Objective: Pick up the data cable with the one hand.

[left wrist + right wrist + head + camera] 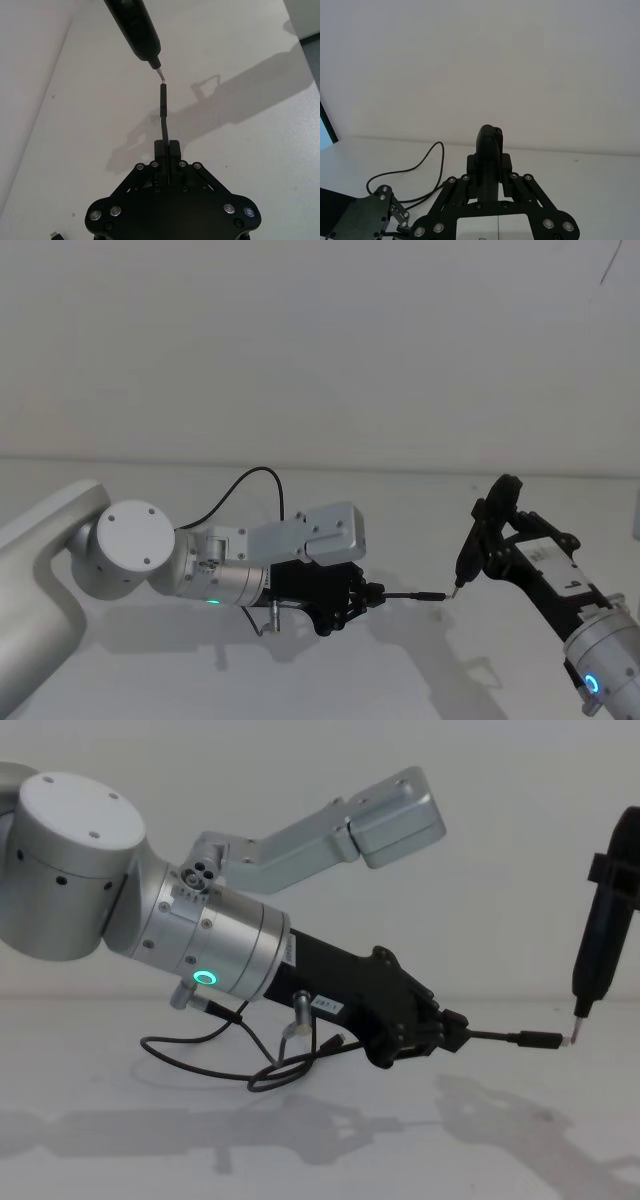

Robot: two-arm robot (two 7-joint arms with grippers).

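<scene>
My left gripper (372, 595) is shut on the data cable (415, 595) a little behind one of its slim black plugs. That plug (535, 1040) sticks out forward, above the table. From the left wrist view, the cable (163, 120) runs straight out between the fingers (173, 148). The rest of the cable (210, 1065) loops on the table under the left arm. My right gripper (495, 540) is shut on a slim dark tool (480, 535) held upright. The tool's metal tip (160, 75) sits right at the plug's end.
The white table (300, 680) runs back to a plain wall. Shadows of both arms fall across its surface (240, 100). A short wire (260, 625) hangs from the left arm's silver plugs. A dark edge (326, 130) shows at the side of the right wrist view.
</scene>
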